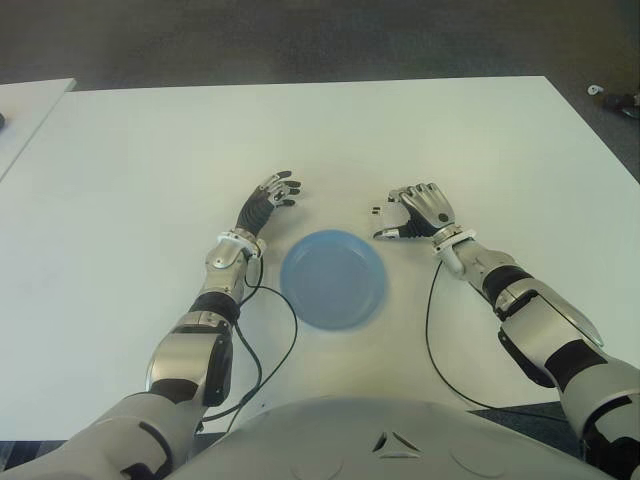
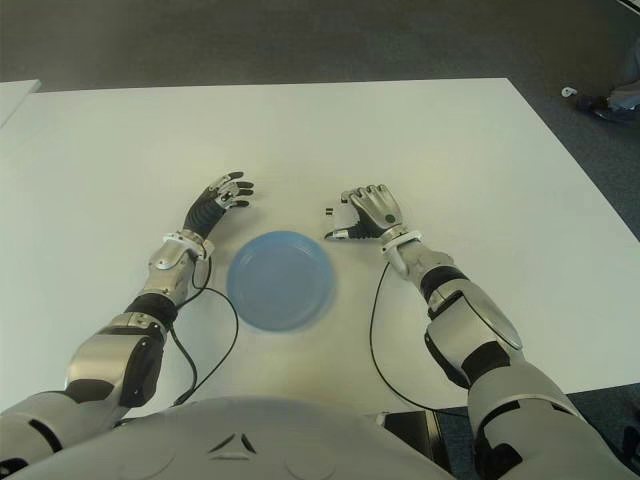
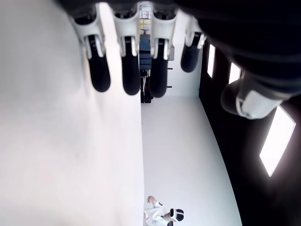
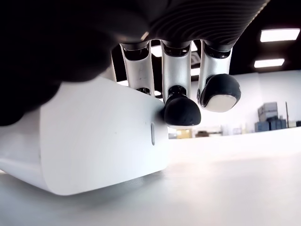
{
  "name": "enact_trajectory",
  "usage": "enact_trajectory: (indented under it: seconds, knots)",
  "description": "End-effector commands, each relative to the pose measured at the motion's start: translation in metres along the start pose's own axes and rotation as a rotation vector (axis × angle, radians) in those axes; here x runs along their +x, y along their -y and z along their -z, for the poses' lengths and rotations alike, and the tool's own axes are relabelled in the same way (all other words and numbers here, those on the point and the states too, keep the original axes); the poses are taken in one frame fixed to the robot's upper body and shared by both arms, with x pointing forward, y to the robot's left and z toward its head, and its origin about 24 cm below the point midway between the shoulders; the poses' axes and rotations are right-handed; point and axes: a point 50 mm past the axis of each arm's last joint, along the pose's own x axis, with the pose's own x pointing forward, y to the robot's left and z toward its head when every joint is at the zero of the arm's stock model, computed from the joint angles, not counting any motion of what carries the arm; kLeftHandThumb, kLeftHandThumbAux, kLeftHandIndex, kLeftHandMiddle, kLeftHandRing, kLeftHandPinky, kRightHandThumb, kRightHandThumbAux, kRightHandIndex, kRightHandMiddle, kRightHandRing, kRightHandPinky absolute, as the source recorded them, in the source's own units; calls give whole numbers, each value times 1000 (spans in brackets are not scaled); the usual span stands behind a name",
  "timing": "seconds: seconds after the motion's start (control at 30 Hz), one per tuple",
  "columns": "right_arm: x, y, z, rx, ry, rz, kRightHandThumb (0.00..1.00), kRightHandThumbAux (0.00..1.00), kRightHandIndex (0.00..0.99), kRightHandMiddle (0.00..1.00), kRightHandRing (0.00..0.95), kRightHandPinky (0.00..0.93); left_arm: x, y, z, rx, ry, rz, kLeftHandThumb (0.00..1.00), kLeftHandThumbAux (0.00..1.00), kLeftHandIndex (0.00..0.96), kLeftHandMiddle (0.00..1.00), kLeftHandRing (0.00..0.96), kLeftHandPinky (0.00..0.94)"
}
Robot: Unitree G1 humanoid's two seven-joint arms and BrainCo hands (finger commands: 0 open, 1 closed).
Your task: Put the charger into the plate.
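Note:
A white block-shaped charger point(image 4: 103, 136) with rounded corners sits low at the white table point(image 1: 150, 180), and my right hand point(image 1: 398, 222) is shut on it with the fingers point(image 4: 181, 110) curled over its top. In the eye views the hand covers most of the charger, just beyond the right side of the rim of the round blue plate point(image 1: 332, 278). The plate lies empty at the table's middle front. My left hand point(image 1: 278, 190) shows open beyond the plate's left side, with its fingers point(image 3: 99, 73) spread and holding nothing.
Black cables point(image 1: 290, 330) run from both wrists over the table toward my body, one on each side of the plate. A second white table point(image 1: 25, 110) borders the far left. Dark floor lies beyond the far edge, with a small object point(image 1: 612, 98) at the right.

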Motion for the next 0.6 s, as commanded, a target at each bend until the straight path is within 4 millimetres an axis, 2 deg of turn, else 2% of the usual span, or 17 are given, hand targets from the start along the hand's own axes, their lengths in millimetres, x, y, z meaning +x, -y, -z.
enact_trajectory:
  seconds: [0.03, 0.27, 0.6]
  knots:
    - [5, 13, 6, 12, -4, 52, 737, 712, 439, 897, 885, 888, -11, 7, 24, -32, -125, 8, 0, 437, 178, 277, 277, 296]
    - [21, 49, 2, 51, 55, 228, 732, 712, 439, 887, 876, 884, -10, 7, 25, -56, -133, 2, 0, 434, 187, 284, 284, 300]
    - [27, 80, -16, 32, 116, 379, 733, 711, 440, 892, 895, 891, -9, 7, 26, -66, -152, -6, 0, 429, 185, 282, 280, 296]
